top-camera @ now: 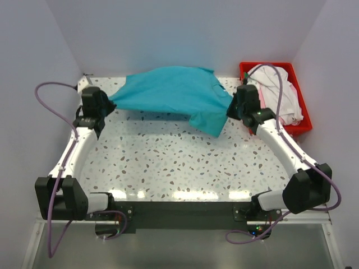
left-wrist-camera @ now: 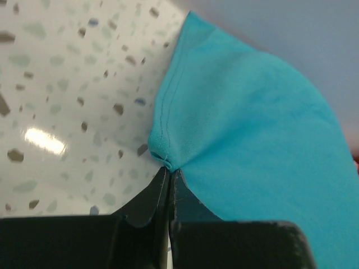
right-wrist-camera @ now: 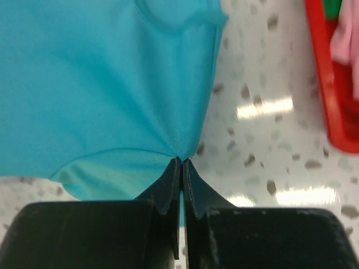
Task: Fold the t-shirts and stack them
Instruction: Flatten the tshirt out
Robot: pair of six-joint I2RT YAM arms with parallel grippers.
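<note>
A teal t-shirt (top-camera: 174, 92) hung stretched over the far side of the speckled table (top-camera: 168, 168). The left gripper (left-wrist-camera: 169, 170) was pinched tight on one edge and the right gripper (right-wrist-camera: 183, 162) was clamped on the opposite edge. White and pink shirts (top-camera: 280, 95) lay heaped in a red bin (top-camera: 305, 128).

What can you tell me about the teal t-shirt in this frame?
The teal t-shirt is plain, thin, soft cloth with a stitched hem and a neckband. It is spread wide between the two arms over the far part of the speckled table, with a flap drooping near the right side. The left gripper is shut on its hem corner, the right gripper on the opposite edge.
</note>
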